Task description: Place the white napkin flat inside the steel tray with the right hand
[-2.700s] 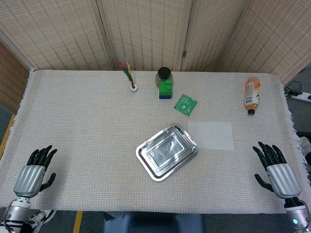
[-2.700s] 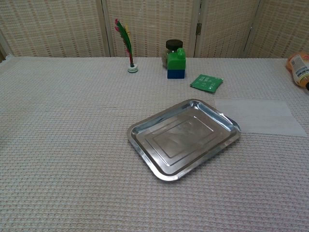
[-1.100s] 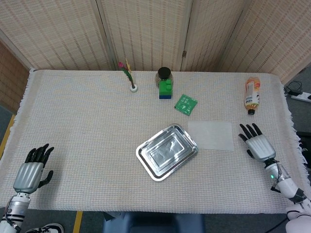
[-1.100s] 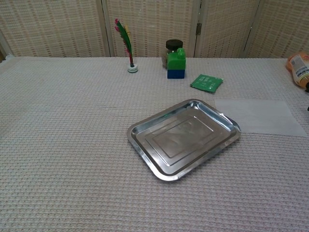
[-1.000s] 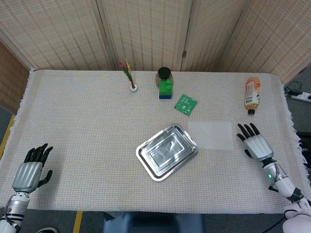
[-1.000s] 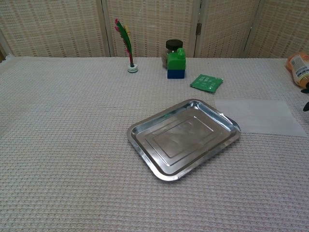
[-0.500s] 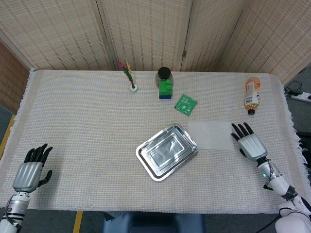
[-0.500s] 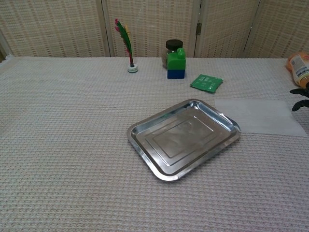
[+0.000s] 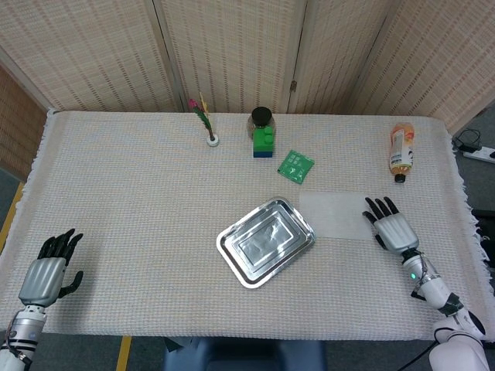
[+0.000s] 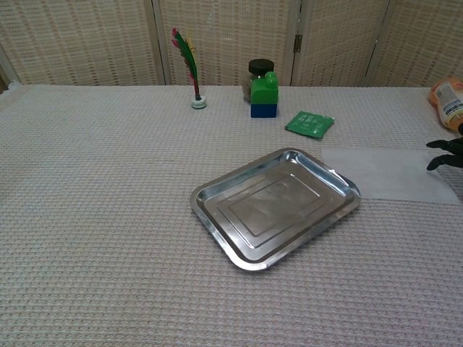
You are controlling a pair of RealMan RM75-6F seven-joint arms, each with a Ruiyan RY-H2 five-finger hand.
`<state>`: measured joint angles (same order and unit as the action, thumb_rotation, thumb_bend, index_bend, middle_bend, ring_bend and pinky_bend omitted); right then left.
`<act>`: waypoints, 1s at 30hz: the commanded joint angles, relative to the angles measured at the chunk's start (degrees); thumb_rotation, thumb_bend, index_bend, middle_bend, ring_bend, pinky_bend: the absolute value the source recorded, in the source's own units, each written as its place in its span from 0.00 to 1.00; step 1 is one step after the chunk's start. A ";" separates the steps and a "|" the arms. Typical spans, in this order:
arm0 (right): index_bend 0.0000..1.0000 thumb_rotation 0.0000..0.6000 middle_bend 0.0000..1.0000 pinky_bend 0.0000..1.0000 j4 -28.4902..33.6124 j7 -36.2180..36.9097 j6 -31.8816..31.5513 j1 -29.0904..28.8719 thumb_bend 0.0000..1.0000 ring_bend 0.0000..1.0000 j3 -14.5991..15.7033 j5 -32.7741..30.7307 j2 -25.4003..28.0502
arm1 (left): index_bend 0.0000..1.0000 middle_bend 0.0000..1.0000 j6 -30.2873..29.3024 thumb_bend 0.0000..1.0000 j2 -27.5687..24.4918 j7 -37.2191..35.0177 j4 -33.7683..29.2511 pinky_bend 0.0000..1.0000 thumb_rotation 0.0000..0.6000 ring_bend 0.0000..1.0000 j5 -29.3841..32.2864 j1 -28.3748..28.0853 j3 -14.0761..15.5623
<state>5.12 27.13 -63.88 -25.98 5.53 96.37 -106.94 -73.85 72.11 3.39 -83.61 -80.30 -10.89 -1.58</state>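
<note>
Napkin (image 9: 335,215) lay flat on the cloth, touching the tray's (image 9: 265,242) right rim, not in it. Right hand (image 9: 390,227) rested at its right edge, fingers spread, empty, likely for pickup. Left hand (image 9: 48,272) idle, open.

Feathered shuttlecock (image 9: 206,124) standing upright, upper centre. Dark-lidded jar (image 9: 261,120) sitting just behind green-and-blue block (image 9: 263,144). Green packet (image 9: 295,166) lying flat, right of block. Orange bottle (image 9: 400,151) lying on side, upper right.
</note>
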 commanded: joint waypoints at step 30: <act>0.32 1.00 0.00 0.00 -0.49 -0.76 2.39 -2.55 0.63 0.00 1.74 0.82 -1.81 | 0.00 0.00 -1.86 0.50 1.31 1.00 2.22 0.00 1.00 0.00 -0.33 0.05 -0.79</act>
<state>4.60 26.27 -61.47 -28.40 7.38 97.30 -108.60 -75.72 73.39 4.34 -81.42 -80.67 -10.83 -2.35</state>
